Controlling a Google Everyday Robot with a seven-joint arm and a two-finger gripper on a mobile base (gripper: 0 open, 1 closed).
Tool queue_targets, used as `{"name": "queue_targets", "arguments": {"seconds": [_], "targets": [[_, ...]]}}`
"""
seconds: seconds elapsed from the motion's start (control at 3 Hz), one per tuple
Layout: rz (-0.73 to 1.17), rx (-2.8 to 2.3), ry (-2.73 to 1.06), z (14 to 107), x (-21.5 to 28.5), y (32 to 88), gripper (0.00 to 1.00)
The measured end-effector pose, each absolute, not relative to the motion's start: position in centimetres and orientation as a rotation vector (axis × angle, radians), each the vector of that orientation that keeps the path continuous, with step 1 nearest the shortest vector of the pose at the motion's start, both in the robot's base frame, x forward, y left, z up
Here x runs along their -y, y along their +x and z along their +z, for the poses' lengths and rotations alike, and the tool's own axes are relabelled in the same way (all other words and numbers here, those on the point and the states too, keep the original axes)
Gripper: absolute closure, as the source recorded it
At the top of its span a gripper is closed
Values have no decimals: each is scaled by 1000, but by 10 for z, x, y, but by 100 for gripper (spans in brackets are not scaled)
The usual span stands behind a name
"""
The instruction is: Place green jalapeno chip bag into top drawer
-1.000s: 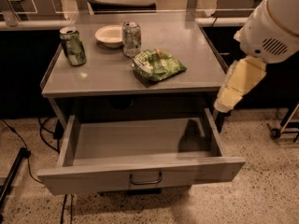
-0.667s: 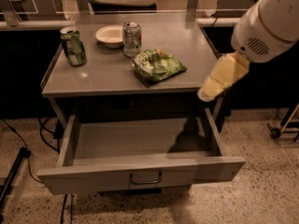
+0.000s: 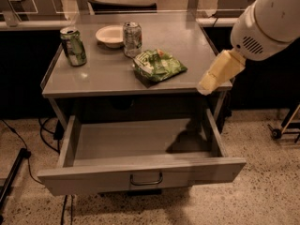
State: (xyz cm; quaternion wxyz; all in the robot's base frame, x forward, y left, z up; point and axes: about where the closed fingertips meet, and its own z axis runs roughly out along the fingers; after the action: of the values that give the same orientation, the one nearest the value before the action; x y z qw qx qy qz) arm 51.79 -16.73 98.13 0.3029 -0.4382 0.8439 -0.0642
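The green jalapeno chip bag (image 3: 158,66) lies crinkled on the grey table top (image 3: 98,74), right of centre. The top drawer (image 3: 140,146) below is pulled open and looks bare inside, with its dark handle (image 3: 146,179) at the front centre. My gripper (image 3: 206,86) hangs at the end of the white arm (image 3: 267,22) over the table's right front corner, right of the bag and apart from it. It holds nothing that shows.
A green soda can (image 3: 73,46) stands at the table's left. A silver can (image 3: 132,39) and a white bowl (image 3: 109,35) stand at the back, just behind the bag. Cables (image 3: 44,135) trail on the floor left. A wheeled stand (image 3: 283,125) is at the right.
My arm has shifted slightly left, by the table's right front corner, nearer the bag. The bag, cans and drawer have not moved.
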Motion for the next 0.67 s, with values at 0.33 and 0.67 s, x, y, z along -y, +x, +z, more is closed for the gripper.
{"name": "queue_targets", "arguments": {"seconds": [0.33,0.67], "targets": [[-282,-2232,-992,987,176,547,0],[-302,-2231,-800,991,186,571,0]]}}
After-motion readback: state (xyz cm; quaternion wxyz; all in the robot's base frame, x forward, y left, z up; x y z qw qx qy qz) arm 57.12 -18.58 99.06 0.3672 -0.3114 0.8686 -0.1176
